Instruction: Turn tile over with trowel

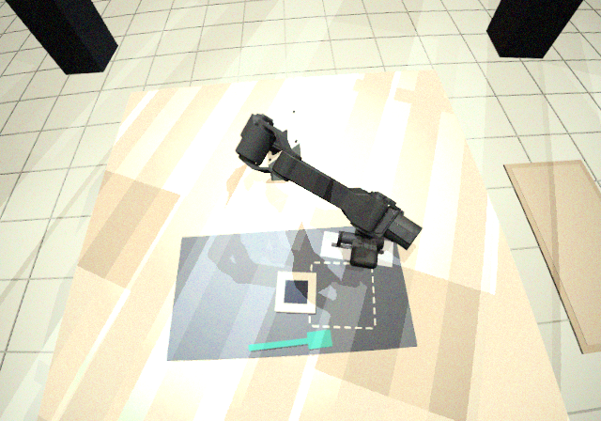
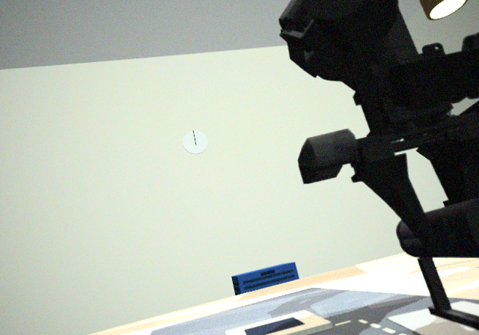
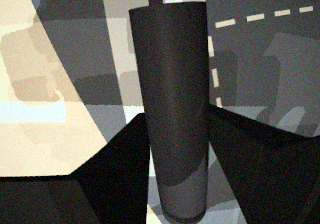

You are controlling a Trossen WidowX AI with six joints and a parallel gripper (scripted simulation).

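Observation:
The tile [image 1: 296,292] [image 2: 275,324] lies flat with its dark square facing up, its right edge at the left side of the dashed outline [image 1: 375,326] [image 3: 255,17]. The trowel [image 1: 346,238] [image 2: 452,229] [image 3: 172,59] has a thick dark handle lying level above the mat; its thin neck runs down to the flat white blade low over or on the mat, contact not clear. My gripper [image 2: 432,219] [image 3: 175,116] is shut on the handle, one finger against each side. In the top view the arm hides the fingertips.
The white piece [image 1: 327,251] [image 2: 406,318] beyond the outline is the trowel's blade. A flat teal spatula-like shape [image 1: 318,339] lies near the mat's front edge. A blue object [image 2: 266,277] stands behind the table edge.

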